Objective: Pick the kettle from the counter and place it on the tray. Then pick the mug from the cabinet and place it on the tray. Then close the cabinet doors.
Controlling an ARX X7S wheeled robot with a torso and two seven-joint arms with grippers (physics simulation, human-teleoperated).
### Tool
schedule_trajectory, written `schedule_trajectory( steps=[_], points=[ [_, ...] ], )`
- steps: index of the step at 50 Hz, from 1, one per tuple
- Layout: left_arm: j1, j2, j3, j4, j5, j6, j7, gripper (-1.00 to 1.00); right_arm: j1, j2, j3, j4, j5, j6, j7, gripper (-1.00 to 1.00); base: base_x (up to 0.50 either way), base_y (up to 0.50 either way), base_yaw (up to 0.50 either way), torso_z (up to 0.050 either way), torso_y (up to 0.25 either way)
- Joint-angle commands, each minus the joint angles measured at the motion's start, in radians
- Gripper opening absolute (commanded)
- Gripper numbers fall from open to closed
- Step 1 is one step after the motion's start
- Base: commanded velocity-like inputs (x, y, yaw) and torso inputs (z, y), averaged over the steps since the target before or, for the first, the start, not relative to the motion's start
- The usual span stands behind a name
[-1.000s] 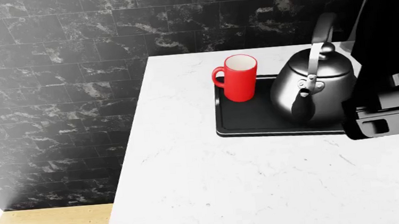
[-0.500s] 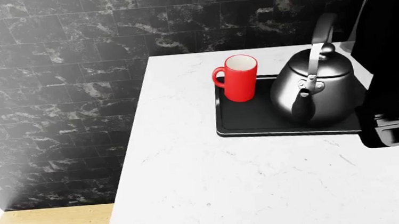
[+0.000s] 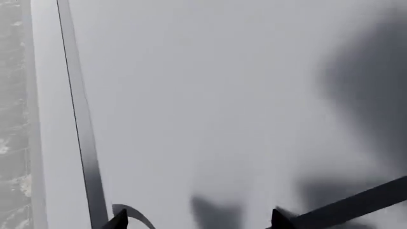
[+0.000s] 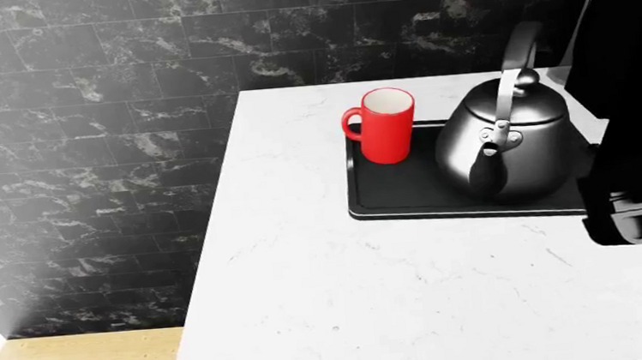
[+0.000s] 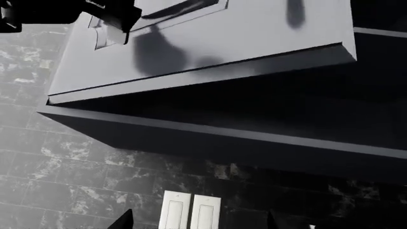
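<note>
item: kettle (image 4: 504, 144), shiny dark steel, upright on the tray (image 4: 414, 191), filling its right half, spout toward me. companion item: mug (image 4: 384, 124), red, upright at the tray's back-left corner, handle out over the tray's left rim, clear of the kettle. carrier: tray, flat on the counter (image 4: 354, 306) near the back edge, well in from the counter's left edge. both placements look done; i judge only the cabinet doors remain.

item: cabinet door (image 5: 210, 43), pale grey panel seen from below in the right wrist view, standing open over a dark shelf underside; wall switches (image 5: 189, 210) sit on the tiled wall beneath. the left wrist view shows a plain pale panel (image 3: 222, 95) very close, with a dark seam at one side (likely a door face, though i cannot say which).

claws: left gripper (image 3: 197, 222), only the two fingertips show, set apart, nothing between them, so released. right gripper (image 5: 197, 222), two tips at the frame edge, likewise spread and empty.

risks: the left claw is nearly against the panel; pushing off-centre or near the seam could slide the fingers off or jam the door against its neighbour. a dark arm segment (image 4: 638, 198) is raised high, close to the head camera, blocking the view right of the kettle; a careless swing down could clip the tall handle and topple it toward the mug.

room: the counter's front and left are bare, with ample space there; the right end is crowded.
</note>
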Motion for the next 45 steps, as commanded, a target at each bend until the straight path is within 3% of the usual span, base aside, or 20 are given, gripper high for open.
schedule_trajectory(
  steps=[1,11,25,45],
  points=[
    [0.113,0.021,0.256,-0.113,-0.186,0.018,-0.004,1.00,-0.019,-0.016,0.040,-0.003,0.020,0.026,0.000,1.00,0.00,0.00,0.00,0.000,0.000],
    [0.192,0.001,0.352,-0.087,-0.187,0.012,-0.009,1.00,-0.039,-0.038,0.066,-0.003,0.025,0.055,0.000,1.00,0.00,0.00,0.00,0.000,0.000],
    [0.274,0.001,0.395,-0.137,-0.179,0.049,-0.026,1.00,-0.084,-0.090,0.117,-0.002,0.035,0.119,0.000,1.00,0.00,0.00,0.00,0.000,0.000],
    [0.295,0.017,0.488,-0.234,-0.248,0.116,-0.052,1.00,-0.116,-0.115,0.155,-0.003,0.044,0.156,0.000,1.00,0.00,0.00,0.00,0.000,0.000]
  ],
)
